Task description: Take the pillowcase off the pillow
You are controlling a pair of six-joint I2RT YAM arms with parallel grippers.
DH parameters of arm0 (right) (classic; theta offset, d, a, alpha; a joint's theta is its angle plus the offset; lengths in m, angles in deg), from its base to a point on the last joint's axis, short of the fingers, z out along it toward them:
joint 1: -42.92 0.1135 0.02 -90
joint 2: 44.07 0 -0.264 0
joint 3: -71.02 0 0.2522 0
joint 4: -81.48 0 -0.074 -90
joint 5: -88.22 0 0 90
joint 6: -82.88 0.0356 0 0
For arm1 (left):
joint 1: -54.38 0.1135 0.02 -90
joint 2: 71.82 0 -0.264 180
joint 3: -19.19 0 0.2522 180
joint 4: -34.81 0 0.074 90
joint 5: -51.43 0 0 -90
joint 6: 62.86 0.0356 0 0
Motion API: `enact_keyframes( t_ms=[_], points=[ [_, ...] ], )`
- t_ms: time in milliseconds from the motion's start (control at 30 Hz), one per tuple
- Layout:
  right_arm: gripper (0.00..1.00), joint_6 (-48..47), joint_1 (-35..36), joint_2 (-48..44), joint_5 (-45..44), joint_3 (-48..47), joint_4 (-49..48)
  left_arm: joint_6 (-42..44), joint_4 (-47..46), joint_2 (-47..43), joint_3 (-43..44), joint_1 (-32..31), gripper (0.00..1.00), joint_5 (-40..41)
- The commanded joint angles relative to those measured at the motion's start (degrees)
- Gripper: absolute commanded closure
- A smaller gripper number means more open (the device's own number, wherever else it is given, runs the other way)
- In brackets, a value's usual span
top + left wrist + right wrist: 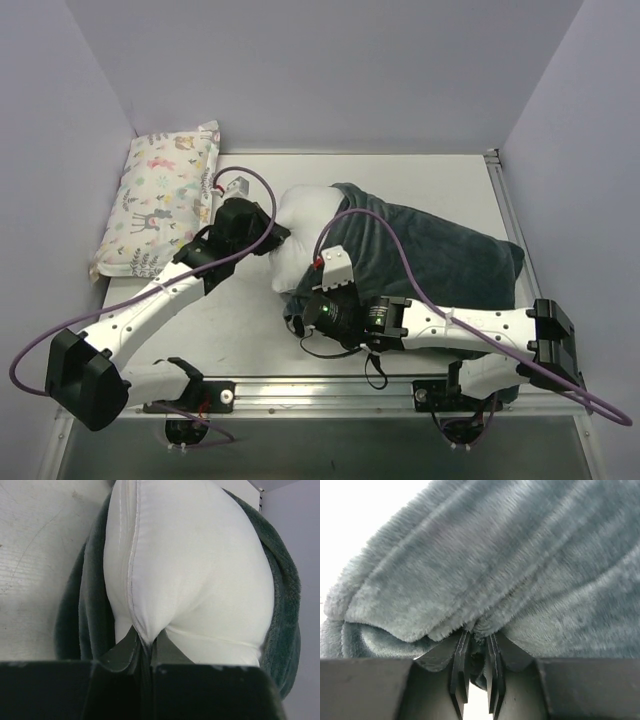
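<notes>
One pillow (303, 215) and one pillowcase (430, 258) lie mid-table (240, 315), long axis running left to right and dipping slightly toward the near right. The bare white end points left, toward the single animal-print pillow (160, 200) at the far left. The rest is sleeved in grey-green plush. The left arm stretches diagonally from its base, and the left gripper (146, 637) is pressed together on the pillow's seamed corner. The right arm lies low along the near edge, and the right gripper (478, 637) pinches a fold of pillowcase.

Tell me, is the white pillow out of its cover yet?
Partly out: one end of the pillow shows bare; the pillowcase covers the rest.
</notes>
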Motion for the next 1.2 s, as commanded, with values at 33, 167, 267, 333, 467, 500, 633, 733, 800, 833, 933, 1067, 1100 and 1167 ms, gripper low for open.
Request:
enact_keyframes(
  t_ms=[33, 167, 267, 333, 467, 500, 633, 733, 800, 833, 933, 1067, 1100, 1167],
  points=[
    [0.88, 1.84, -0.4, -2.1, -4.48, 1.78, 8.46, 2.05, -3.89, -1.8, 6.58, 8.1, 1.0, -4.17],
    [0.93, 7.19, -1.01, -6.31, -4.31, 7.05, 12.59, 2.23, -4.06, -1.79, 6.94, 16.28, 1.0, -8.23],
    [0.94, 10.8, -1.89, -10.87, -3.6, 11.45, 16.28, 2.05, -4.15, -2.06, 6.59, 21.21, 1.0, -12.0],
    [0.96, 12.55, -3.11, -13.43, -3.16, 14.34, 17.69, 1.7, -4.33, -2.06, 5.54, 23.5, 1.0, -13.67],
    [1.0, 13.09, -12.22, -21.5, -1.32, 17.95, 20.67, 1.35, -3.72, -2.32, 3.87, 29.56, 1.0, -15.78],
    [1.0, 12.48, -14.35, -23.18, 0.86, 18.4, 20.25, 1.44, -3.54, -2.67, 3.51, 30.62, 1.0, -16.14],
    [1.0, 6.96, -19.91, -26.71, 6.21, 16.39, 16.22, 2.58, -2.75, -4.87, -0.95, 30.55, 1.0, -17.63],
    [0.94, 1.77, -19.73, -22.68, 7.91, 8.93, 13.92, 1.18, -5.38, -9.34, -7.46, 25.04, 1.0, -15.8],
    [0.84, -1.48, -19.12, -20.65, 8.61, 4.63, 14.01, 0.82, -5.99, -10.84, -13.43, 20.73, 1.0, -12.65],
    [0.79, -2.19, -18.68, -20.74, 9.92, 3.65, 13.92, 0.47, -6.43, -12.5, -15.89, 16.27, 1.0, -11.41],
    [0.61, -5.26, -18.68, -21.88, 13.0, 0.31, 13.92, -4.52, -9.68, -16.19, -25.73, 5.47, 1.0, -5.96],
    [0.42, -9.57, -18.15, -21.1, 22.65, -5.58, 13.48, -11.21, -17.74, -19.28, -36.46, -6.76, 1.0, 1.07],
    [0.35, -10.97, -17.98, -19.87, 22.94, -7.07, 13.48, -12.18, -18.64, -19.29, -39.0, -9.33, 1.0, 3.35],
    [0.24, -15.54, -18.58, -14.71, 21.98, -12.69, 13.48, -14.12, -21.1, -18.76, -40.95, -14.94, 1.0, 5.21]
  ],
)
